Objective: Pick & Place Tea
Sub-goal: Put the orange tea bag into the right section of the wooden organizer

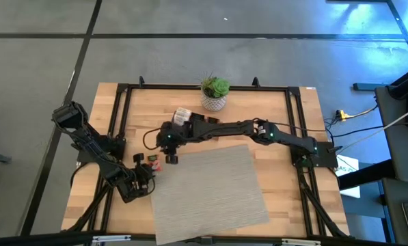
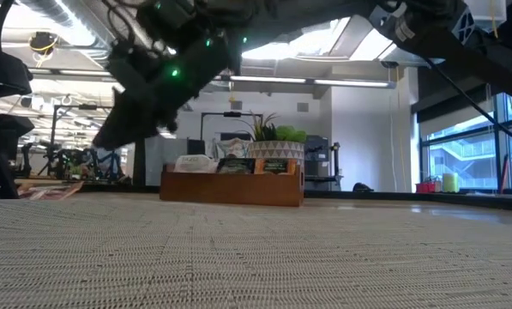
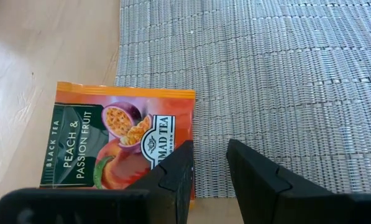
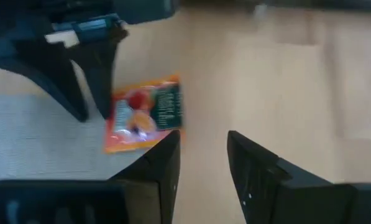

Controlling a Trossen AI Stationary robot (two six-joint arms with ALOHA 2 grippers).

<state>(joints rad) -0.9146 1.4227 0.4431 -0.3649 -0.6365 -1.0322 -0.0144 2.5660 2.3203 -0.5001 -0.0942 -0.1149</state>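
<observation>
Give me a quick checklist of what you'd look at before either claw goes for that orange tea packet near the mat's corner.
1. Left claw open with nothing between its fingers: ok; the gap is bare.
2. Left claw lined up on the orange tea packet: not ok; the gap sits off the packet's edge, over the grey mat.
3. Packet lying flat and within sight: ok; it lies partly on the wooden table, partly on the mat's corner.
4. Right claw open and holding nothing: ok.
5. The two claws clear of each other: not ok; both hang close by the same packet.
6. Wooden tray has room: cannot tell; packets already show in it.
</observation>
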